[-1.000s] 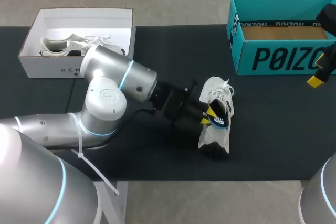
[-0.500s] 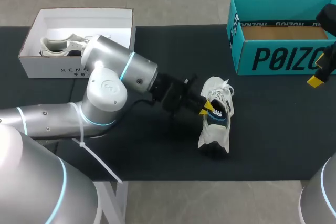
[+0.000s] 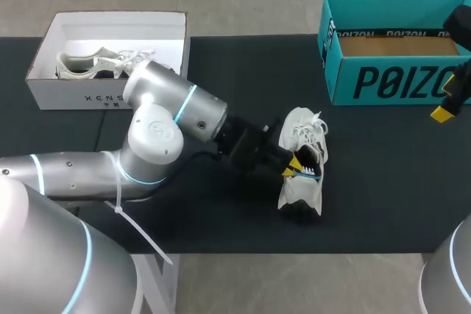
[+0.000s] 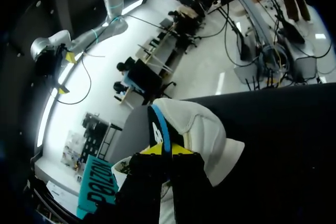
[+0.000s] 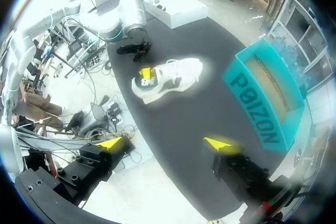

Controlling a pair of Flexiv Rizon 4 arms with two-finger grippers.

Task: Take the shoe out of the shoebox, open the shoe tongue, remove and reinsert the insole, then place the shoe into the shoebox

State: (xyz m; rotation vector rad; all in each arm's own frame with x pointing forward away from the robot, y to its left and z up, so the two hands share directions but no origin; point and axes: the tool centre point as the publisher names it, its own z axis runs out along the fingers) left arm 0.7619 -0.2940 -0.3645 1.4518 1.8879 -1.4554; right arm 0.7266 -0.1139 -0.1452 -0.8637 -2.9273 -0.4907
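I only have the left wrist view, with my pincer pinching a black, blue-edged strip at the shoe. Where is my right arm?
Observer: At the table's right end, with the right pincer in front of the teal shoebox, well away from the shoe.
Operator: Holding anything?
Observer: No, its own view shows the fingers wide apart with nothing between them.
Operator: Is the teal box open?
Observer: Yes, open-topped, with only its brown floor showing inside.
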